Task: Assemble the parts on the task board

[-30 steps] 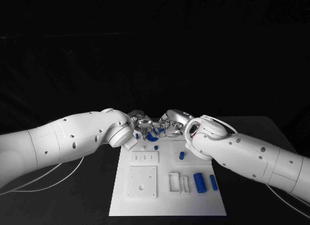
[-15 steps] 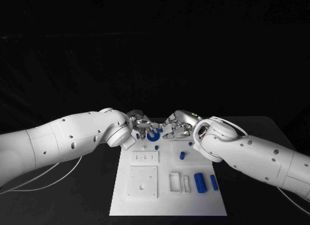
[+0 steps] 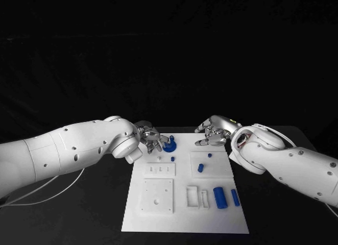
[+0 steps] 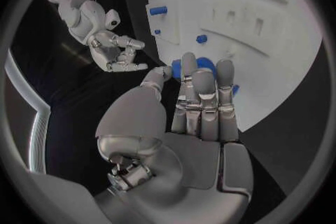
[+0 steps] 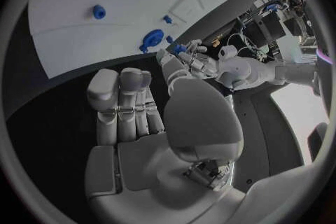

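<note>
Nearest you on the task board (image 3: 185, 214), two blue cylinders stand out at its right side: a thick one (image 3: 219, 197) and a slimmer one (image 3: 235, 197) just beside it, lying parallel. Left of them you see white raised blocks, a square plate (image 3: 157, 196) with small holes and two narrow upright pieces (image 3: 196, 196).

Further up the board, a small blue peg (image 3: 200, 167) lies in the right middle section, with a tiny blue piece (image 3: 210, 154) just beyond it. In the left middle you find a white slotted block (image 3: 160, 169) and a little blue stud (image 3: 172, 158) above it.

At the far left corner of the board sits a round blue part (image 3: 170, 147). Your left hand (image 3: 152, 138) is right at it, fingers reaching over that corner. In the left wrist view the fingers (image 4: 203, 102) lie straight and close together with the thumb set apart, the round blue part showing just past the fingertips; you cannot tell whether they touch it, and a small blue piece is held between thumb and forefinger.

Your right hand (image 3: 215, 132) hovers at the far right corner of the board, well apart from the left hand. In the right wrist view its fingers (image 5: 125, 102) are extended side by side, thumb spread off, holding nothing.
</note>
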`<act>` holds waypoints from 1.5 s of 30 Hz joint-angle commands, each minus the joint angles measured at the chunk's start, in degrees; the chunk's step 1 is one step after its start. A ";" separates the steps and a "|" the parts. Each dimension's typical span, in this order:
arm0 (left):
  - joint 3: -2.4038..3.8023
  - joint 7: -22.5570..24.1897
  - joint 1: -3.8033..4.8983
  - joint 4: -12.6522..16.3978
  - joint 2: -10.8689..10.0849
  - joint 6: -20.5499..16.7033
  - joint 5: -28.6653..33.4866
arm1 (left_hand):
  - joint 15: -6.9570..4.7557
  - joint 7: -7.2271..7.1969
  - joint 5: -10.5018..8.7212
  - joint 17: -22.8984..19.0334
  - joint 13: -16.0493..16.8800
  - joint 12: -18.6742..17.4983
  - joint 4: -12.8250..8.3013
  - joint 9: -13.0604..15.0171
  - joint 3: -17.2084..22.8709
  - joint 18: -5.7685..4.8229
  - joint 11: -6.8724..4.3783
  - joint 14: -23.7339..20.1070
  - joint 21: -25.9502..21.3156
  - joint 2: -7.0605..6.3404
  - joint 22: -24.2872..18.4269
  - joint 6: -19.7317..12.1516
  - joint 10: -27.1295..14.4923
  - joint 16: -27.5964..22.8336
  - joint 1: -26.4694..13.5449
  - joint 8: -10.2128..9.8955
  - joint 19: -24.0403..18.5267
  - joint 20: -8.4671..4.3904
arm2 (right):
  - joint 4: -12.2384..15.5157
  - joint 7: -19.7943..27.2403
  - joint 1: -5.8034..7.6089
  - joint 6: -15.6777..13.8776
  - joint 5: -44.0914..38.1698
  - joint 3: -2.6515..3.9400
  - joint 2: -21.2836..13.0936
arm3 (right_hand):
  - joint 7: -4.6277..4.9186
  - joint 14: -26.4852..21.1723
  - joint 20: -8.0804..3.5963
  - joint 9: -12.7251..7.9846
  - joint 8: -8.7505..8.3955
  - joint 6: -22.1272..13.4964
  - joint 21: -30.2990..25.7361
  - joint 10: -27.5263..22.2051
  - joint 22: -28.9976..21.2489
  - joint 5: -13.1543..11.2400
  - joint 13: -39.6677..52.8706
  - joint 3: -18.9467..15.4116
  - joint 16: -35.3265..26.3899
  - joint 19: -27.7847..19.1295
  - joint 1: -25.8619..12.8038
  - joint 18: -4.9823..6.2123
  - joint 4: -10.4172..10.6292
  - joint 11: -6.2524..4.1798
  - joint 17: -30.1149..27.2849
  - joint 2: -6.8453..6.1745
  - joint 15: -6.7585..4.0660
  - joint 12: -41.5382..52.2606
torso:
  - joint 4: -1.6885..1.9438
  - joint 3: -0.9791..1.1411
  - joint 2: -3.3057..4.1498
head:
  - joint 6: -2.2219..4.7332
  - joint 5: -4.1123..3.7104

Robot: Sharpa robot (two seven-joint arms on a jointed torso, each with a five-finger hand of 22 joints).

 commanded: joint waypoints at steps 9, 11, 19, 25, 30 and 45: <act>-0.61 -6.45 -0.67 2.81 -1.43 2.21 -5.83 | -0.06 -1.67 0.41 0.18 -0.02 1.00 -9.70 -0.41 8.75 0.05 -0.53 0.94 0.30 0.42 0.06 2.47 2.60 -0.34 -0.30 0.11 0.42 -0.46 | -3.49 3.52 0.91 -4.59 8.04 4.49 0.48 | -0.10 0.05 0.16 -0.03 -0.16 0.63 -0.58 -0.33 6.33 2.55 -0.38 0.36 -0.35 2.96 -0.80 0.64 -1.29 -0.28 -0.06 0.57 0.12 -0.43 | 0.64 0.04 -0.55 | -1.49 -0.42; -0.95 -7.06 -0.74 3.61 -1.74 1.96 -6.94 | -0.08 -1.69 0.44 0.21 0.01 1.12 -9.75 -0.43 8.73 0.03 -0.55 1.01 0.30 0.41 0.06 2.51 2.61 -0.33 -0.34 0.11 0.46 -0.47 | -4.10 2.86 1.21 -5.67 8.24 4.82 0.67 | -0.11 0.04 0.16 -0.03 -0.16 0.68 -0.53 -0.40 6.35 2.66 -0.50 0.41 -0.37 2.97 -0.93 0.62 -1.31 -0.29 -0.07 0.60 0.12 -0.55 | 0.71 0.05 -0.60 | -1.77 -0.22; -1.84 -7.78 -1.14 5.63 -2.39 -0.94 -10.56 | -0.31 -1.88 2.05 0.51 0.33 2.22 -10.16 -0.38 8.71 -0.02 -0.75 1.59 0.51 0.12 0.17 3.10 2.66 -0.12 -0.67 0.13 0.86 -0.70 | -6.32 -3.08 1.68 -10.25 6.36 5.19 1.73 | -0.21 0.17 0.21 -0.01 -0.14 0.74 -0.96 0.12 6.25 0.00 -1.25 -0.61 -0.53 3.00 -1.48 0.70 -0.10 -0.29 -0.22 0.21 0.15 -0.84 | 1.13 0.03 -1.01 | -2.74 -0.04; -1.98 -8.45 -1.69 6.50 -2.40 -0.81 -12.99 | -0.32 -1.89 2.04 0.57 0.31 2.29 -10.21 -0.37 8.75 -0.03 -0.73 1.61 0.54 0.15 0.20 3.13 2.65 -0.12 -0.72 0.11 0.87 -0.72 | -7.29 -4.11 1.77 -10.92 6.13 5.24 2.47 | -0.22 0.21 0.20 -0.02 -0.16 0.71 -1.11 0.11 6.22 -0.06 -1.50 -0.61 -0.59 3.03 -1.29 0.71 0.51 -0.31 -0.29 0.10 0.14 -0.87 | 1.62 -0.08 -1.29 | -3.43 0.01; -2.01 -8.86 -2.00 7.02 -2.26 -0.68 -14.84 | -0.33 -1.89 2.12 0.64 0.29 2.36 -10.30 -0.36 8.80 -0.07 -0.73 1.63 0.56 0.14 0.23 3.17 2.65 -0.13 -0.77 0.11 0.85 -0.73 | -7.82 -4.72 1.88 -11.06 6.07 5.26 3.08 | -0.23 0.21 0.18 -0.02 -0.15 0.76 -1.21 0.11 6.22 -0.12 -1.68 -0.47 -0.64 3.05 -1.12 0.70 0.77 -0.32 -0.33 -0.02 0.13 -0.85 | 1.75 0.03 -1.38 | -3.92 0.04; -2.03 -9.76 -2.51 7.41 -1.56 0.94 -17.22 | -0.39 -1.92 2.44 0.90 0.30 2.74 -10.54 -0.32 8.90 -0.13 -0.78 1.75 0.65 0.09 0.35 3.31 2.66 -0.05 -0.82 0.11 0.90 -0.81 | -8.58 -5.76 1.95 -10.72 5.50 5.26 3.88 | -0.23 0.21 0.18 -0.02 -0.16 0.77 -1.31 0.08 6.22 -0.29 -1.83 -0.29 -0.67 3.06 -1.00 0.69 0.84 -0.33 -0.34 -0.14 0.13 -0.80 | 1.73 0.08 -1.35 | -4.27 0.05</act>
